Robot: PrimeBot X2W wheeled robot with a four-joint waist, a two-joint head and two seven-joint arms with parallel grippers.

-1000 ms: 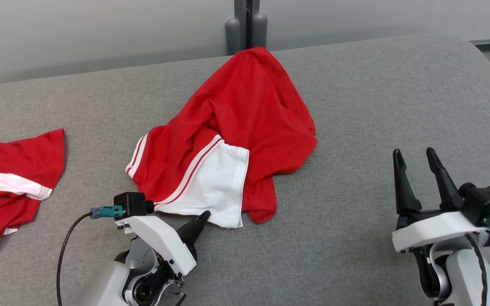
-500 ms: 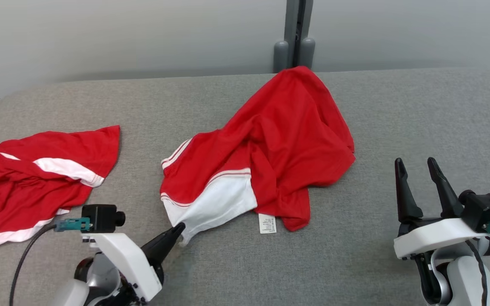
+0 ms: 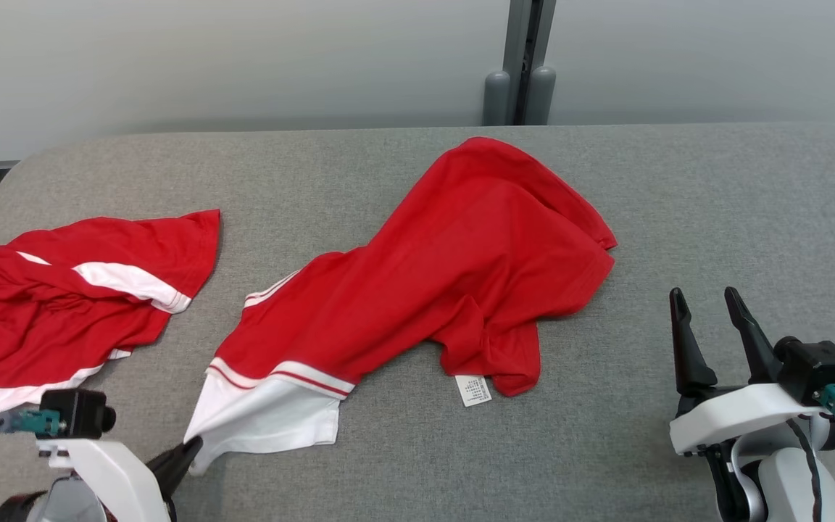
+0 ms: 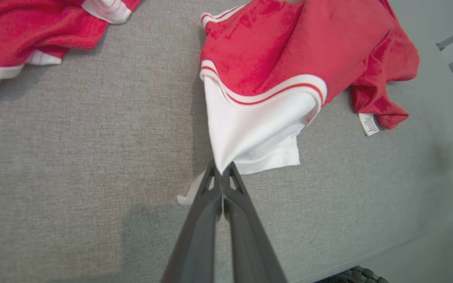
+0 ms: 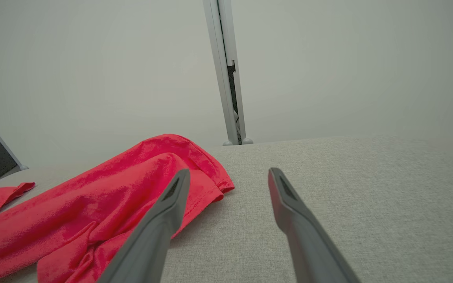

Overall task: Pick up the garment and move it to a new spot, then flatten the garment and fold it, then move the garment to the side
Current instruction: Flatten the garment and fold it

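Progress looks early: left gripper (image 4: 221, 169) is clamped on a white corner of the garment (image 3: 454, 268), stretched from seven toward one o'clock; right gripper (image 3: 702, 299) gapes empty. Flattening and folding remain.

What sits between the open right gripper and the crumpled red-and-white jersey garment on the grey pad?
Nothing visible: only bare grey fabric pad separates the right gripper from the red-and-white jersey garment. The second red garment lies far left.

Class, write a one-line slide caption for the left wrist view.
Left end effector shut on the white corner of a red-and-white fabric garment lying on the grey upholstered surface.
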